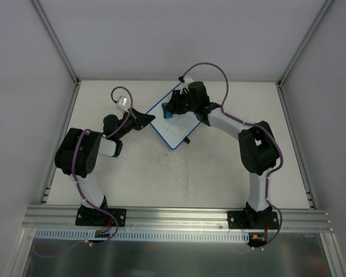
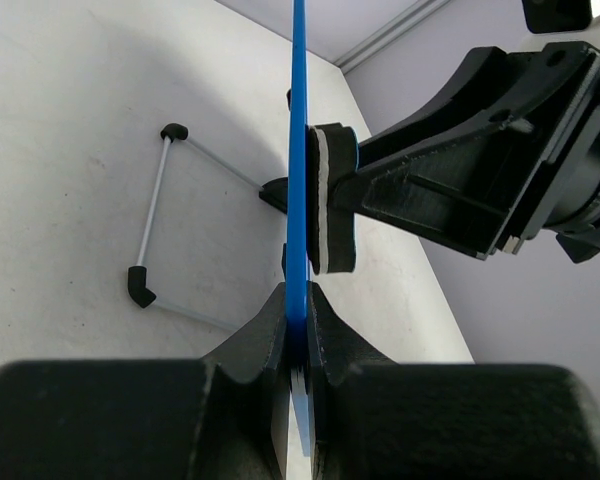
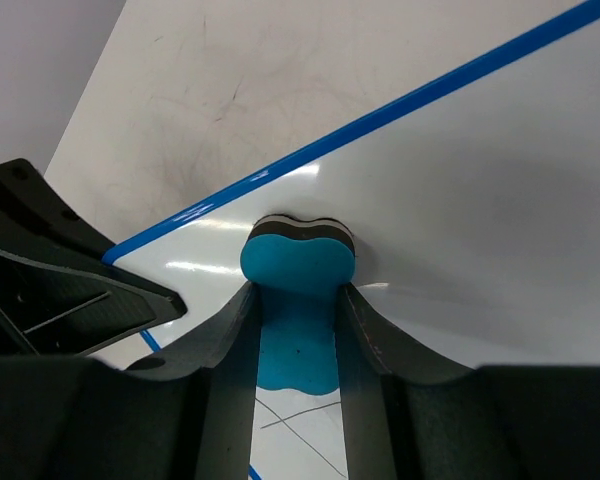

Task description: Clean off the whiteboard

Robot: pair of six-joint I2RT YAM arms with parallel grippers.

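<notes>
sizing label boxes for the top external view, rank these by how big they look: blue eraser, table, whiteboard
1. table, by far the largest
2. whiteboard
3. blue eraser, only a small blue patch showing on the board

No close calls here.

Robot lab test cell, viewed from above.
My two arms are bolted to an aluminium rail at the near edge of a white table. Plain grey panels and metal frame posts enclose it, and purple cables loop along each arm.
</notes>
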